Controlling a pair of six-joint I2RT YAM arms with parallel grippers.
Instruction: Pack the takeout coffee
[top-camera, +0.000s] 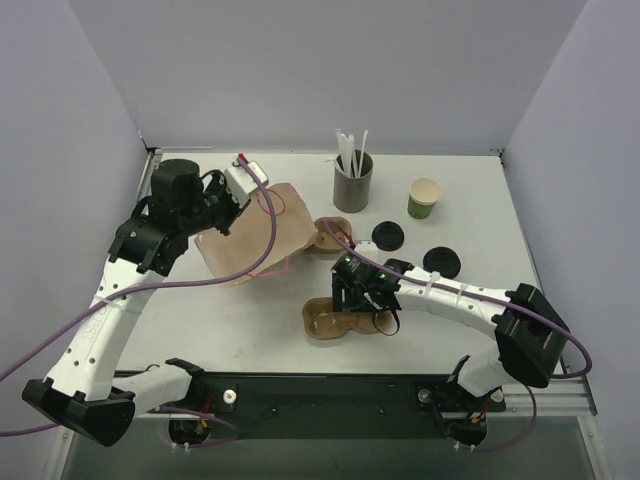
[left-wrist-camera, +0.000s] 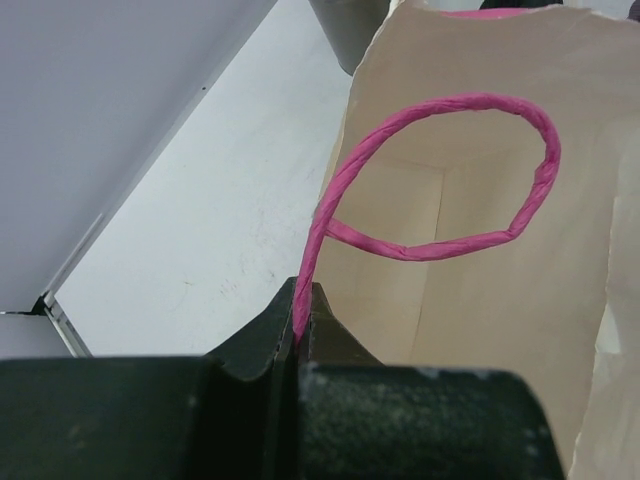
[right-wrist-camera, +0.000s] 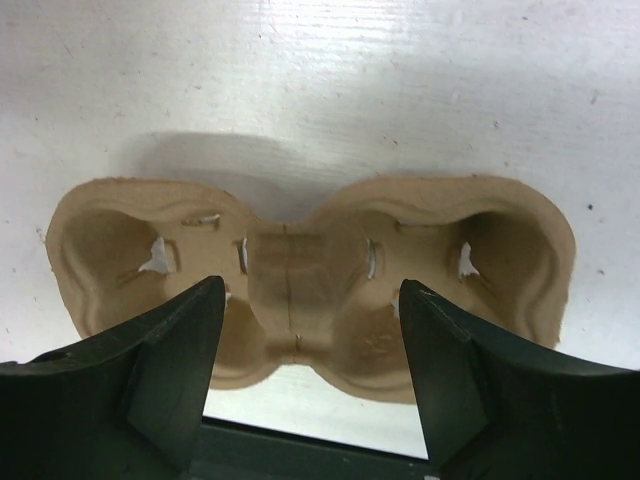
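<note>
packing looks barely begun: your left gripper (left-wrist-camera: 300, 322) pinches the pink twisted handle (left-wrist-camera: 440, 245) of the brown paper bag (left-wrist-camera: 480, 320), your right gripper (right-wrist-camera: 310, 320) hangs wide over the empty brown pulp cup carrier (right-wrist-camera: 300, 262), a black round plastic lid (top-camera: 388, 235) lies loose nearby, and the green coffee cup stands near the straw holder.

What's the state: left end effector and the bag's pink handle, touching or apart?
Touching. Left wrist view: the left end effector is shut, pinching the pink handle.

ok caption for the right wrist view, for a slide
Open right pincer over an empty two-cup pulp carrier on the white table
</note>
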